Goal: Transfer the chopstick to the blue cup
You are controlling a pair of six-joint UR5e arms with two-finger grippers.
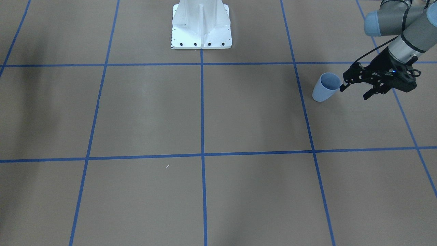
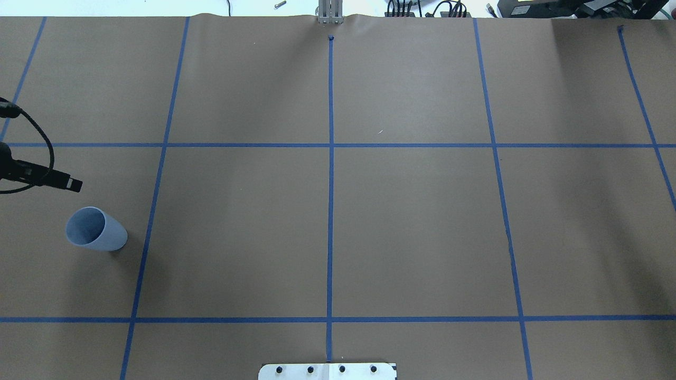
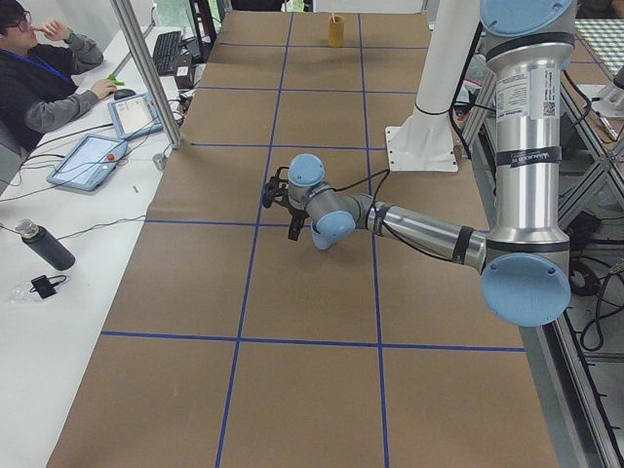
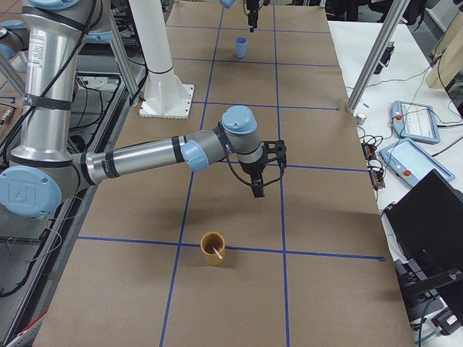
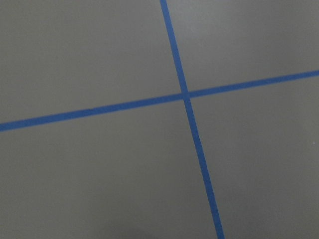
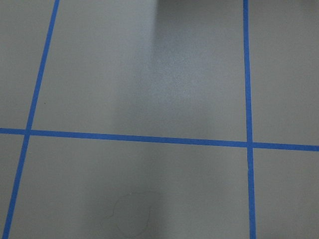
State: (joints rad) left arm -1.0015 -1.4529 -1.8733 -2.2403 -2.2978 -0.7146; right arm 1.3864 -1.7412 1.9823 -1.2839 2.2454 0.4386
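The blue cup (image 1: pixel 326 87) stands upright on the brown table paper; it also shows in the overhead view (image 2: pixel 96 229) and, far off, in the exterior right view (image 4: pixel 241 47). My left gripper (image 1: pixel 355 91) is open and empty, hovering just beside the cup on the side away from the table's middle; only one finger (image 2: pixel 63 182) shows overhead. The pale pink chopstick (image 4: pixel 217 251) leans inside a brown cup (image 4: pixel 212 248) at the table's other end. My right gripper (image 4: pixel 257 182) hangs above the table beyond that cup; it is open. Both wrist views show only paper and blue tape.
The white robot base (image 1: pixel 201 27) stands at the table's robot-side edge. Blue tape lines (image 2: pixel 330 145) divide the paper into squares. An operator (image 3: pixel 39 78) sits at a side bench with tablets (image 3: pixel 93 156) and a bottle (image 3: pixel 44 246). A metal post (image 3: pixel 146 68) stands at the table edge.
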